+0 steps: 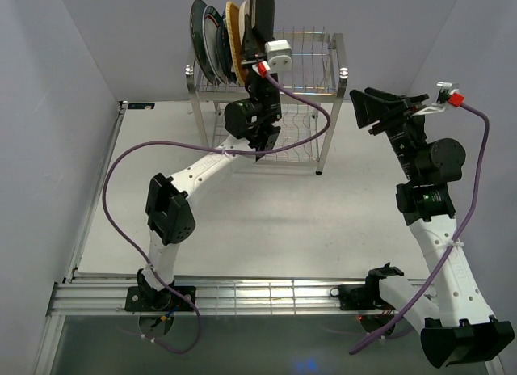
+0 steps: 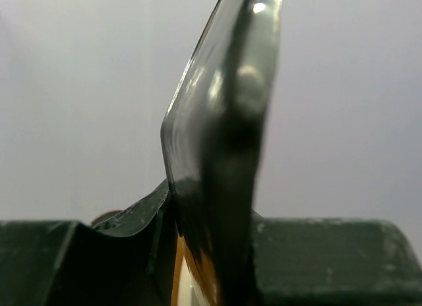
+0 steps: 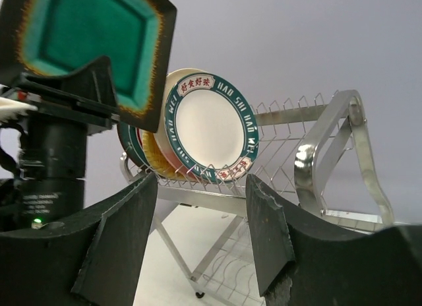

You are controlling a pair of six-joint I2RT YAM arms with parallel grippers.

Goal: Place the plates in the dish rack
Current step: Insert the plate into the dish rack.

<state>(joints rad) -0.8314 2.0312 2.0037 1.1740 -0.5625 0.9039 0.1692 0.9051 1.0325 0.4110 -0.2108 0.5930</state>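
The steel dish rack (image 1: 335, 76) stands at the far middle of the table. Several plates stand upright in the left of its upper tier: a dark teal one (image 1: 199, 35) outermost, an orange woven one (image 1: 234, 31), and a white teal-rimmed one (image 3: 211, 124) nearest the free slots. My left gripper (image 1: 258, 40) is shut on the lower edge of the green square brown-rimmed plate (image 3: 92, 35). It holds the plate upright above the upper tier, beside the white plate. The left wrist view shows that plate edge-on (image 2: 224, 121). My right gripper (image 1: 361, 108) is open and empty, right of the rack.
The rack's right half (image 3: 290, 121) has free wire slots. Its lower shelf (image 1: 291, 136) shows no plates. Purple cables (image 1: 121, 173) loop from both arms over the table. Grey walls close in on the left, back and right.
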